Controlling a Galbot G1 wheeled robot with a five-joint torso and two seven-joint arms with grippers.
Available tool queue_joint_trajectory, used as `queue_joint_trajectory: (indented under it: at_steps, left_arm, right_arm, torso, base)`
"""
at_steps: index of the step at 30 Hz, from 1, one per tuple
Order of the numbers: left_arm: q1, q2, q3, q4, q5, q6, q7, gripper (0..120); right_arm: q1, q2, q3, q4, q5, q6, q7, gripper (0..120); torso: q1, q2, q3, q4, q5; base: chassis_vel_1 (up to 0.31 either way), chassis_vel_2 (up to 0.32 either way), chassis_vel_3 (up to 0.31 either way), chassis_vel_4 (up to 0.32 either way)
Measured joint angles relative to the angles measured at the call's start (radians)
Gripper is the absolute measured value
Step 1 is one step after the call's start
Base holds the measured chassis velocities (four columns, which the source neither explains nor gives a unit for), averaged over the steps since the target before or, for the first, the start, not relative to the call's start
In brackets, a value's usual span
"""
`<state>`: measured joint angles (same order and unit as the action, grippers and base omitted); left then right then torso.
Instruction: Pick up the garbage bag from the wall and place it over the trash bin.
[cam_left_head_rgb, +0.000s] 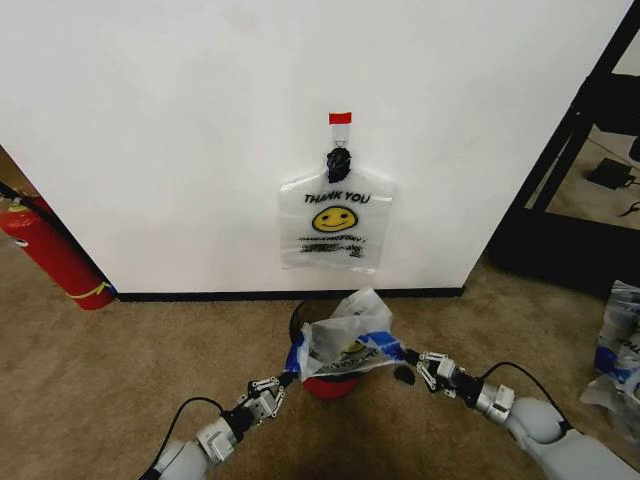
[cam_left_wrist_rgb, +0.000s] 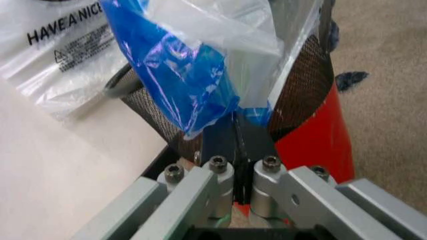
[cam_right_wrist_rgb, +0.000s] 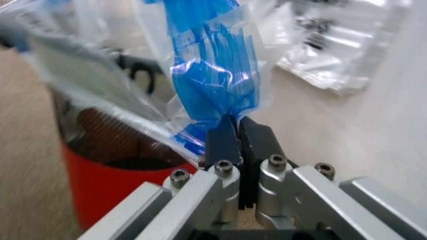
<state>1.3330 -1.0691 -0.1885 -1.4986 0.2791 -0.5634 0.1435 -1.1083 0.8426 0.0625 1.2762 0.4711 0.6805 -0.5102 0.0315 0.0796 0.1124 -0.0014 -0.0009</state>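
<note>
Fire extinguisher (cam_left_head_rgb: 52, 255), red, leans against the wall (cam_left_head_rgb: 180, 130) at far left, well apart from both grippers.

Left gripper (cam_left_head_rgb: 287, 380) sits low over the carpet (cam_left_head_rgb: 120, 370), just left of the trash bin (cam_left_head_rgb: 330, 385). Left wrist view: fingers (cam_left_wrist_rgb: 220, 142) pinched together on a blue patch of the garbage bag (cam_left_wrist_rgb: 183, 75), no gap visible between the pads. Bin mesh (cam_left_wrist_rgb: 303, 85) is right behind the pinch, red base (cam_left_wrist_rgb: 320, 145) beside and below it.

Garbage bag (cam_left_head_rgb: 345, 335) hangs stretched between the two grippers, bunched up and sitting on top of the bin rim. Clear plastic, blue corners at both grips. Cannot tell if the mouth is actually over the rim or just resting on it.

Straight beyond the grippers, up on the wall: second clear bag (cam_left_head_rgb: 335, 220) with "THANK YOU" and a smiley, hanging from a black hook (cam_left_head_rgb: 339, 160) under a red tape tab (cam_left_head_rgb: 340, 118). Not touched by either gripper.

Right gripper (cam_left_head_rgb: 411, 360) is just right of the bin, same height as the left. Right wrist view: fingers (cam_right_wrist_rgb: 223, 142) clamped shut on the other blue patch (cam_right_wrist_rgb: 213, 75) of the bag, bin's red base (cam_right_wrist_rgb: 113, 185) beside the pinch. A small dark scrap (cam_left_head_rgb: 404, 376) lies on the carpet just under this gripper.

Far right: black shelf frame (cam_left_head_rgb: 580, 130), more plastic bags (cam_left_head_rgb: 625, 350) on the floor, well apart from the right gripper.
</note>
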Motion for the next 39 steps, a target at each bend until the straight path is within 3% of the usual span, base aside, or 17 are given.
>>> queue_joint_trajectory:
  at_steps: [16,21,27,29,34,39]
  left_arm:
    - [0.056,0.039,-0.022,-0.054,-0.005,0.001,-0.002,1]
    - [0.084,0.049,-0.026,-0.087,-0.005,0.008,-0.011,18]
    - [0.161,0.076,-0.043,-0.145,0.010,0.048,-0.020,41]
    - [0.170,0.078,-0.048,-0.150,0.012,0.049,-0.020,46]
    - [0.247,0.121,-0.096,-0.215,0.013,0.052,-0.029,68]
    - [0.311,0.160,-0.141,-0.304,0.009,0.051,-0.029,84]
  right_arm:
    - [-0.034,0.014,-0.028,0.061,0.102,-0.038,0.066,0]
    - [-0.059,-0.006,-0.016,0.096,0.099,-0.043,0.064,14]
    - [-0.165,-0.063,0.084,0.166,0.065,-0.089,-0.020,41]
    - [-0.177,-0.069,0.096,0.175,0.065,-0.093,-0.029,43]
    - [-0.291,-0.128,0.280,0.250,0.071,-0.103,-0.232,66]
    - [-0.328,-0.149,0.359,0.311,0.090,-0.091,-0.320,82]
  torso:
    - [0.000,0.000,0.000,0.0001,0.0002]
    - [0.000,0.000,0.000,0.0001,0.0000]
    - [0.000,0.000,0.000,-0.0002,0.0003]
    - [0.000,0.000,0.000,0.0001,0.0002]
    - [0.000,0.000,0.000,-0.0002,-0.0005]
    - [0.000,0.000,0.000,-0.0002,0.0002]
  base:
    - [0.000,0.000,0.000,0.000]
    - [0.000,0.000,0.000,0.000]
    - [0.000,0.000,0.000,0.000]
    - [0.000,0.000,0.000,0.000]
    - [0.000,0.000,0.000,0.000]
    - [0.000,0.000,0.000,0.000]
